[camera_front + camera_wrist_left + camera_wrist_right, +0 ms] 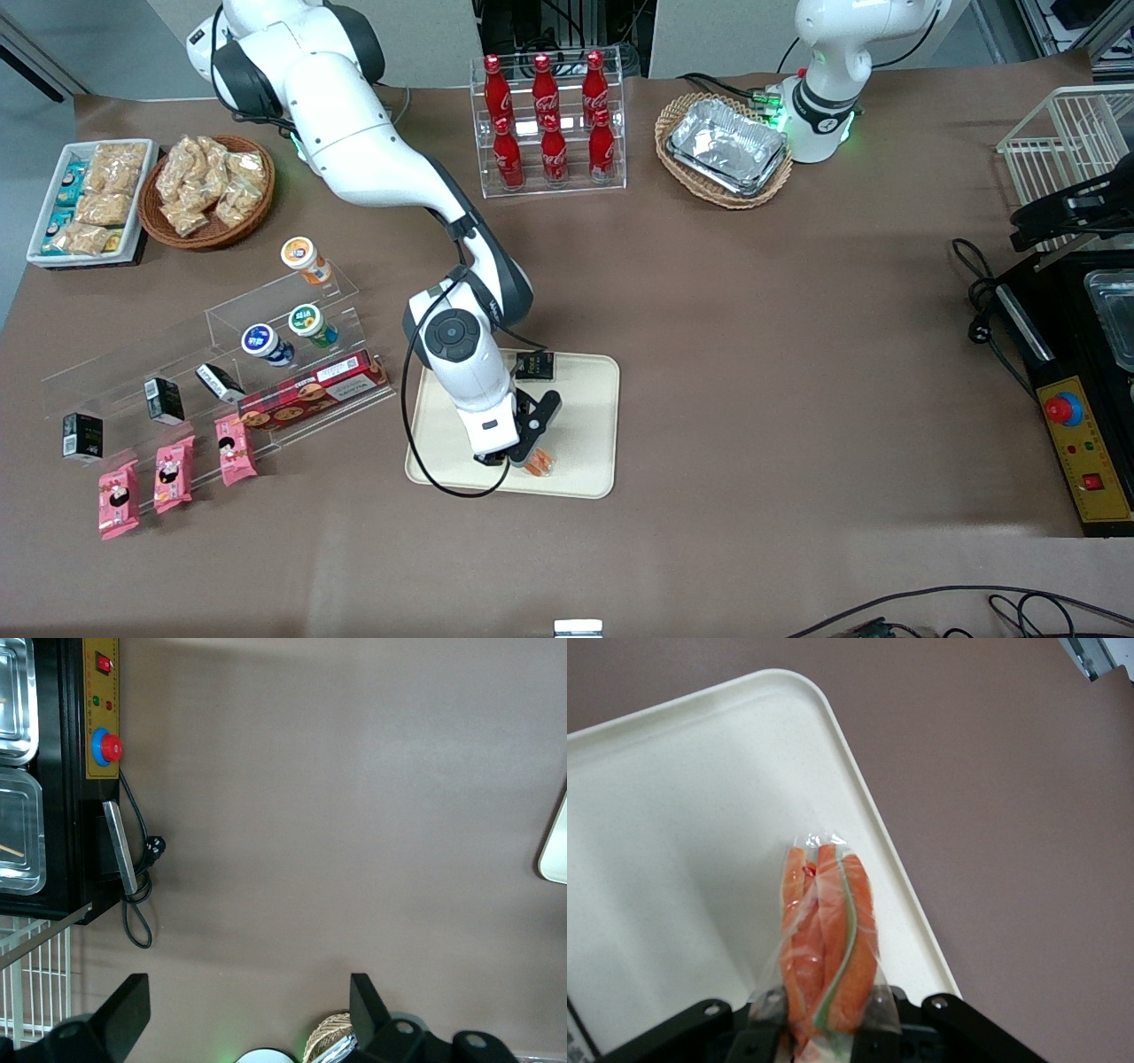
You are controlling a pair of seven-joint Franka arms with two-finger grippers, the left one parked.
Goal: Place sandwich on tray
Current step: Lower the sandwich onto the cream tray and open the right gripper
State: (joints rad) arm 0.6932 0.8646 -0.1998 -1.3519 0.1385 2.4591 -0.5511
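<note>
Claw [824, 1028] (fingertips partly cut off) grips sandwich [828, 939] over tray [673, 815].

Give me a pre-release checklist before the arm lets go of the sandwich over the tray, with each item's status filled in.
1. Tool shut on the sandwich: ok, fingers press both sides of the wrap.
2. Sandwich over the tray: ok, it lies inside the rim in the wrist view.
3. Sandwich resting on the tray floor: cannot tell.
4. Drop spot bare: ok, cream surface around the sandwich.
5. Small dark packet on the tray apart from the sandwich: ok.
</note>
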